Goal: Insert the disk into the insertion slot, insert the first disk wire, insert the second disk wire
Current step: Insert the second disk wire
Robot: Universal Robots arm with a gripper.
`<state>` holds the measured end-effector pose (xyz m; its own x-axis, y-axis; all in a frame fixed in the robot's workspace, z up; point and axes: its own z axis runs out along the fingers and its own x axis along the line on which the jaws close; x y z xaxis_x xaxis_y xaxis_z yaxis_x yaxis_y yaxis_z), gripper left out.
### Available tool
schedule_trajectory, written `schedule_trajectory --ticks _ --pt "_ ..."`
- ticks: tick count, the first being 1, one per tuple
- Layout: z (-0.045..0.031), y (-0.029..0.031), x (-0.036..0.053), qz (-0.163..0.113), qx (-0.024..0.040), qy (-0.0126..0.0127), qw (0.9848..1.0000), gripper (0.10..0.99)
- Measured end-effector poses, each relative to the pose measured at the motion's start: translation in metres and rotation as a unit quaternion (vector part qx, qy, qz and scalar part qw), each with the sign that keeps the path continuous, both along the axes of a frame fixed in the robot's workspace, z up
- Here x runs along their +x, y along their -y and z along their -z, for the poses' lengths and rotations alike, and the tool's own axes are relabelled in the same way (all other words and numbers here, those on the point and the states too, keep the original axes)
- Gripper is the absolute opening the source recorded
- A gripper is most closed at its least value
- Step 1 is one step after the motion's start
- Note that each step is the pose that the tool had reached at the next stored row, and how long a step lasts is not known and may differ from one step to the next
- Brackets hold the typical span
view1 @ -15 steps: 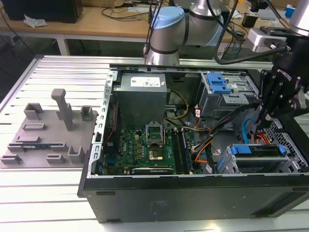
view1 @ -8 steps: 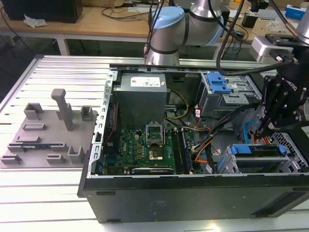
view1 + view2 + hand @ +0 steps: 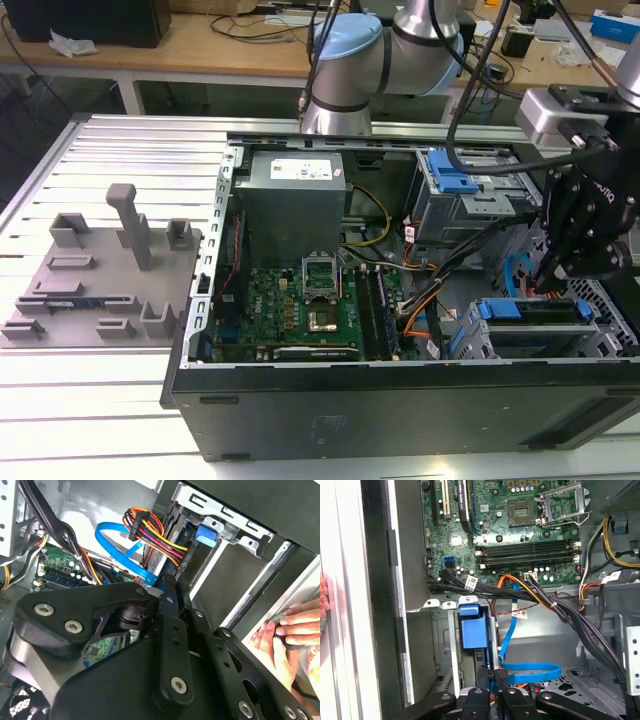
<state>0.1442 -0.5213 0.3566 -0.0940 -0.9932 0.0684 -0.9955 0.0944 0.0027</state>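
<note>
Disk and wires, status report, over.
Gripper down at the rear of the disk, which sits in the slot. Fingers pressed around the blue cable. A person's hands rest beside the case.

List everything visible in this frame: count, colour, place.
Computer case: one, black, open on the ribbed table.
Motherboard: one, green, case floor.
Power supply: one, grey, case rear.
Insertion slot: one, grey cage, blue latch; disk appears seated in it.
Flat cable: one, blue, looped beside the cage.
Fixture tray: one, grey, exterior view's left.
Person's hands: two, outside the case.
Tool: one, black, just above the cage.
</note>
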Motion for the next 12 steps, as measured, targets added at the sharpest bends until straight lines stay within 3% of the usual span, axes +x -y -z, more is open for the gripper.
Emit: schedule_trajectory --ticks 12 --pt "0.004 0.0022 -0.0007 -0.002 0.0002 0.0 1.0 0.165"
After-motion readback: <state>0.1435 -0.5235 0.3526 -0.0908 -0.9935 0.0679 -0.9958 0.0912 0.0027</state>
